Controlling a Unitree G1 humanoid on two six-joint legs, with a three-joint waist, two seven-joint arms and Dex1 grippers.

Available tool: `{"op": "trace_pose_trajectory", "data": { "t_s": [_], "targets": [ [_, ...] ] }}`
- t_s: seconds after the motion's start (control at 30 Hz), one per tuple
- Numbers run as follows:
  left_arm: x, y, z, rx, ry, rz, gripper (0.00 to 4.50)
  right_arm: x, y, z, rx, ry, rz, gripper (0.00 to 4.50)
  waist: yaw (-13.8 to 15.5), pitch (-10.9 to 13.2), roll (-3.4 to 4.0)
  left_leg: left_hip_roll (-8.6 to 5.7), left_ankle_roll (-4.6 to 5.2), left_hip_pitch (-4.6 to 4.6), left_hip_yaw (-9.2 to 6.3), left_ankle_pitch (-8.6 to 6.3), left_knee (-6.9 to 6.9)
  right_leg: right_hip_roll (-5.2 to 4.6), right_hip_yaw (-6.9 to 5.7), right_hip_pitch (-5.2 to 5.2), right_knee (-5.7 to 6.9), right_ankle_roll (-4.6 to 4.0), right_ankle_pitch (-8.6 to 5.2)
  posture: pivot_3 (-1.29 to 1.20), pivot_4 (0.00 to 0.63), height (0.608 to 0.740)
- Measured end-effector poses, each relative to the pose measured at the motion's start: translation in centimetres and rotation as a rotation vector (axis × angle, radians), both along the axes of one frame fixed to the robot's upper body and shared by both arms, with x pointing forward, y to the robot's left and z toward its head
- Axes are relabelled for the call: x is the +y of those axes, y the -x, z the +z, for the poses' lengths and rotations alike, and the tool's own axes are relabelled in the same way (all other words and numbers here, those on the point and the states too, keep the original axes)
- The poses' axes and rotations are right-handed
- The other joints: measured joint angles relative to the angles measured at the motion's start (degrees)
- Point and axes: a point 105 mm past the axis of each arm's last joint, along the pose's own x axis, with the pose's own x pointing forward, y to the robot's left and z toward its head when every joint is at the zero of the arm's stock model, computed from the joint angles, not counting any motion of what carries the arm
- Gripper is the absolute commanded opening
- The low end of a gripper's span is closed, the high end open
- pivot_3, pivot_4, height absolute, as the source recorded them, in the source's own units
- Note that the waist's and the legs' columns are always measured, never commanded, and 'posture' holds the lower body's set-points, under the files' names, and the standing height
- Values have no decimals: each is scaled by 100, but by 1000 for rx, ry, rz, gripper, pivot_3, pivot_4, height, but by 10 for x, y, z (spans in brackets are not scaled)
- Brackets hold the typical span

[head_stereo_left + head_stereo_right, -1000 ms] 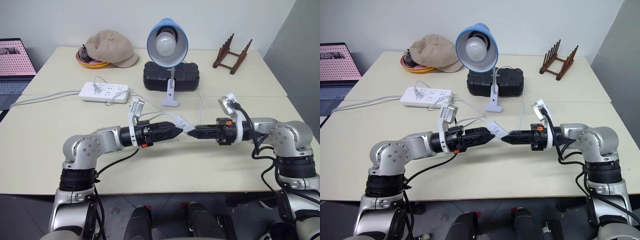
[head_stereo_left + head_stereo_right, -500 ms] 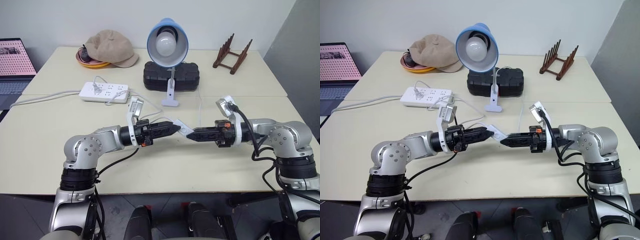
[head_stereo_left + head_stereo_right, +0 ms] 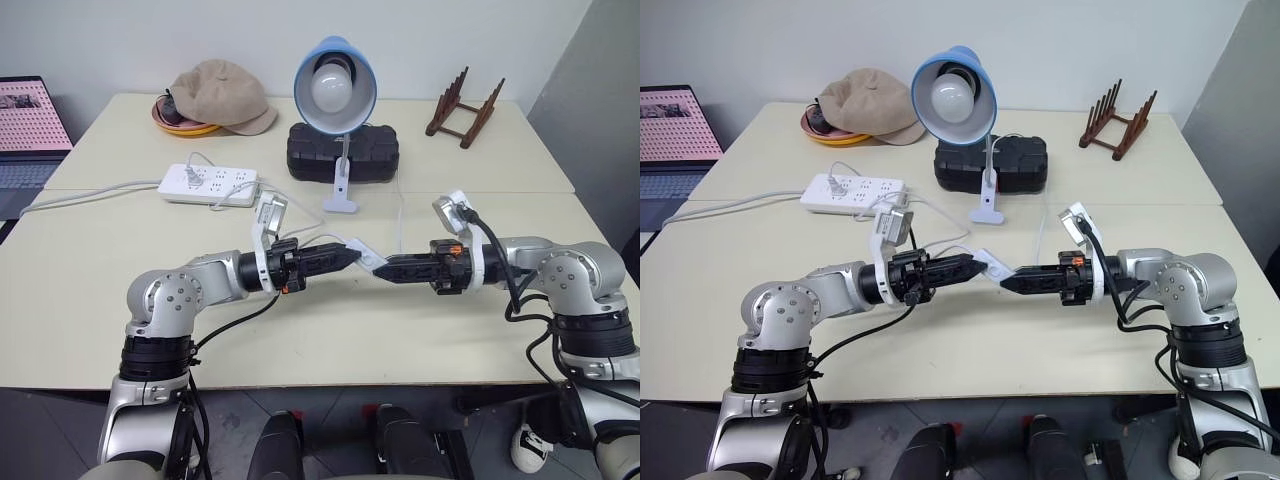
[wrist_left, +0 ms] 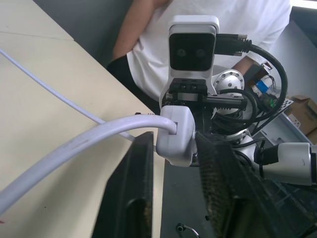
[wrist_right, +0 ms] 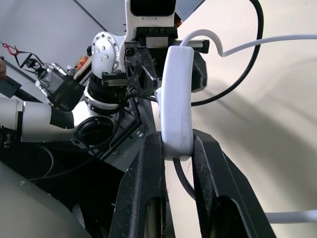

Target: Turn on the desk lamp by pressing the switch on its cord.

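Note:
The desk lamp (image 3: 335,85), with a blue dome shade and a white bulb, stands at the back of the table. Its thin white cord (image 3: 401,215) runs forward to the white switch (image 3: 367,256), which is held in the air above the table between both grippers. My right gripper (image 3: 382,268) points left and is shut on one end of the switch (image 5: 177,109). From the other side my left gripper (image 3: 350,252) points right, its two fingers closed against the other end of the switch (image 4: 177,134).
A white power strip (image 3: 208,185) lies left of the lamp and a black case (image 3: 343,152) sits behind the lamp's base. A beige hat (image 3: 222,97), a wooden rack (image 3: 463,108) and a laptop (image 3: 30,125) stand further off. A person (image 4: 198,29) stands near my right arm.
The left gripper's fingers have closed from wide open onto the switch. Both arms have stayed in place, and the lamp's bulb looks the same.

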Motion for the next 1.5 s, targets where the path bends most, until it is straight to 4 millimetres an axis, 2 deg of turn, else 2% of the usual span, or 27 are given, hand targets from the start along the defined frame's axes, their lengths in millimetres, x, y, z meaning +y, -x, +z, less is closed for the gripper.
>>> {"op": "trace_pose_trajectory", "data": {
  "t_s": [0.63, 0.77, 0.87, 1.2, 1.27, 1.5],
  "targets": [
    [-4, 4, -1, 16, -9, -34, 1965, 2, 1, 0, 2, -2, 9, 365, 0, 0, 0, 0, 0, -1, 1, 0, -3, 0, 0, -1, -4, -1, -1, 0, 150, 740],
    [-5, 4, 0, 16, -1, -40, 1140, 2, 1, -1, 3, 0, 11, 365, 0, 0, 0, 0, 0, -1, 0, 0, -4, 0, 0, -2, -5, -1, -1, 0, 150, 740],
    [-3, 6, 4, 15, 25, -54, 752, 2, 3, 2, -1, -16, 25, 365, 0, 0, 0, 0, 0, -2, 0, 0, -5, 0, 0, -2, -6, -1, -1, 0, 150, 740],
    [-3, 9, 10, 15, 57, -74, 542, 2, 5, 5, -8, -39, 45, 365, 0, 0, 0, 0, 0, -3, 1, 0, -6, 0, 0, -3, -8, -1, -1, 0, 150, 740],
    [-4, 9, 10, 6, 51, -67, 1240, 1, 5, 5, -12, -38, 43, 365, 1, 0, 0, 0, 0, -3, 1, 0, -6, 0, 0, -3, -8, -1, -1, 0, 150, 740],
    [9, 9, -4, 19, -35, 1, 2506, -1, -4, 2, -19, -7, 8, 365, -10, 0, 0, 0, 0, -4, 2, 0, -9, 0, 2, -9, -7, -3, -2, 0, 150, 740]
  ]
}}
